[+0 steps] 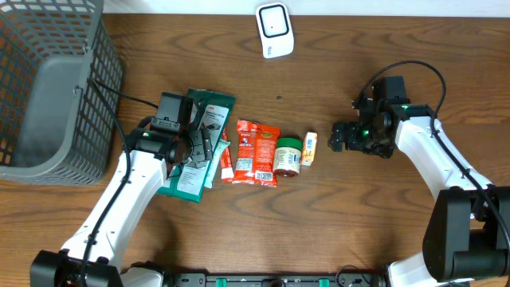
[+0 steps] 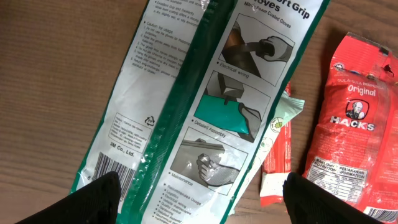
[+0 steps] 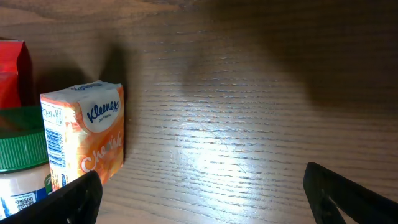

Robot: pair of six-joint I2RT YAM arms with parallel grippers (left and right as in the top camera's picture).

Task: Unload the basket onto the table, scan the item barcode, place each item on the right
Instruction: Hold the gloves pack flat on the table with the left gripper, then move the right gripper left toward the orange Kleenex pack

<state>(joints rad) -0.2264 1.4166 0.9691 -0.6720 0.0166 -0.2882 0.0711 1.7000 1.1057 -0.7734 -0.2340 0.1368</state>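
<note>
Left gripper (image 2: 202, 196) hangs spread wide over the glove packet (image 2: 230, 93), pinching nothing; its fingers sit at the lower corners of the wrist view. Right gripper (image 3: 202, 190) is also spread and empty, low over bare bench (image 3: 249, 93), right of the Kleenex pack (image 3: 87, 134). The glove packet lies flat at centre-left of the overhead frame; it may be two overlapping packets, cannot tell. It starts a row with the Hacks bag (image 2: 357, 118), a green-lidded jar (image 1: 288, 155) and the Kleenex. I take it as the item to scan, since the left gripper is over it. Barcode (image 2: 114, 167) faces up at lower left of the wrist view, its lower end behind a finger; scanner (image 1: 275, 30) sits at top centre of the overhead, well apart.

Step in hand, my read: grasp the packet. To do it well I'd close on an edge away from the barcode so no finger covers it, and keep off the red sachet (image 2: 277, 155) just beside its right edge. Flat limp film is hard to get under, so I'd nip a raised edge, then lift and turn the code toward the scanner.
</note>
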